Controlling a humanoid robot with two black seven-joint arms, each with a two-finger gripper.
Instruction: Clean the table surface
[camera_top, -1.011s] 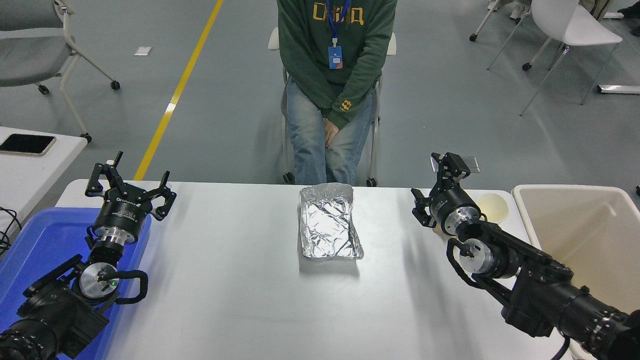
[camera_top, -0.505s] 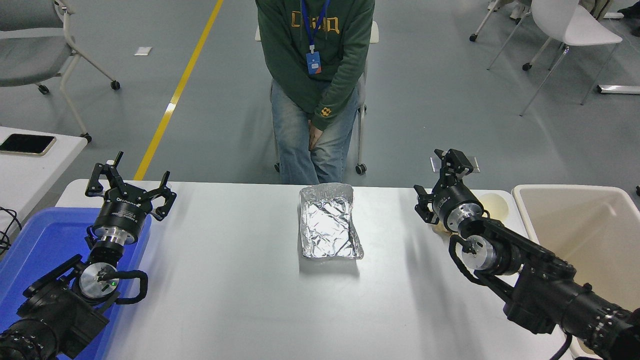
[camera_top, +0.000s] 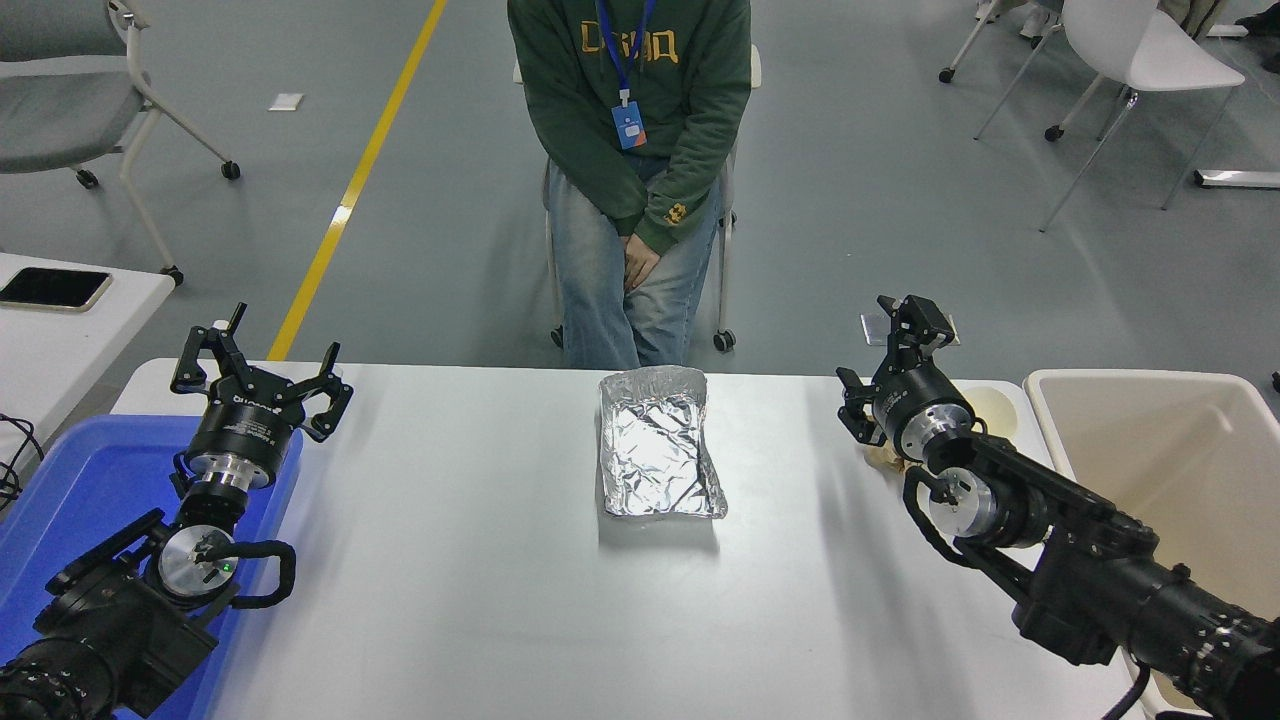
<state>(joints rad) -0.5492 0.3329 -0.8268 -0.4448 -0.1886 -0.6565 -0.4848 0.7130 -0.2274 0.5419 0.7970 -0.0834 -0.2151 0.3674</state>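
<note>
The table surface (camera_top: 480, 560) is a wide white tabletop. A crumpled foil tray (camera_top: 660, 445) sits at its middle, near the far edge. My right gripper (camera_top: 885, 355) hovers open near the far right corner with nothing between its fingers. A pale round disc (camera_top: 990, 410) lies just right of it. A small pale scrap (camera_top: 885, 458) peeks out beneath the wrist. My left gripper (camera_top: 255, 372) is parked open at the far left, over the blue bin's far edge.
A blue bin (camera_top: 70, 480) fills the left end and a cream bin (camera_top: 1180, 450) stands off the right end. A person (camera_top: 630, 130) sits at the far side behind the tray. A side table (camera_top: 60, 340) with a black phone (camera_top: 55, 288) stands at left.
My right gripper has edged right and slightly farther, towards the pale disc. The seated person has shifted to the left. The left arm and foil tray have not moved.
</note>
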